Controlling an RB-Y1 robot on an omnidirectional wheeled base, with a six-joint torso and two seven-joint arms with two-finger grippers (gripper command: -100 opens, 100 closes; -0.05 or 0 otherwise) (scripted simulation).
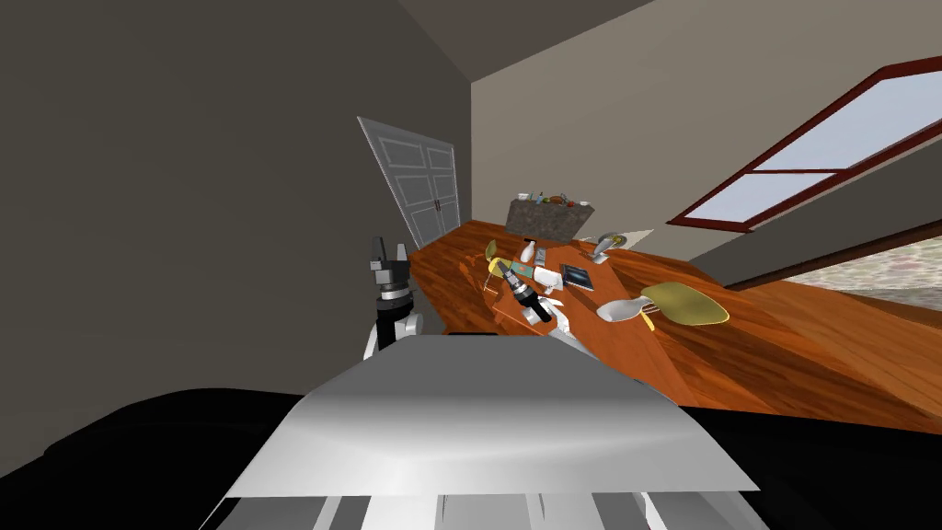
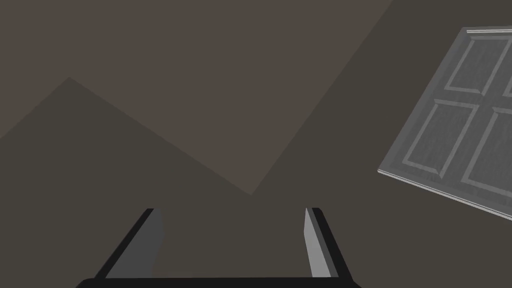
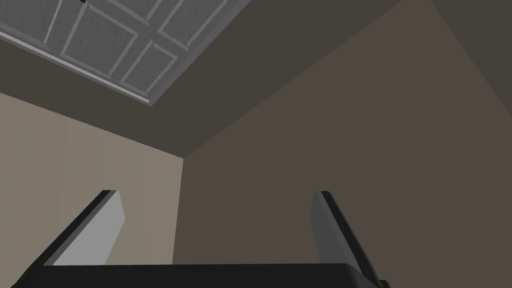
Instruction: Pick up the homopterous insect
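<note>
A wooden table (image 1: 460, 294) stands ahead and to the right. Small things lie on it: a white bottle (image 1: 528, 250), a teal box (image 1: 521, 268), a white box (image 1: 548, 276) and a dark flat book (image 1: 577, 276). I cannot tell which small thing is the insect. My left gripper (image 1: 390, 250) (image 2: 232, 235) is raised beside the table's left edge, open, facing a dark wall. My right forearm (image 1: 526, 300) reaches over the table's near part. The right gripper (image 3: 217, 220) is open, with nothing between its fingers.
A grey stone-like counter (image 1: 547, 221) with several tiny items stands beyond the table. A grey panelled door (image 1: 419, 189) is at the back left. An olive-seated chair (image 1: 685, 304) and a white one (image 1: 626, 309) stand right of the table on the wooden floor (image 1: 828, 340).
</note>
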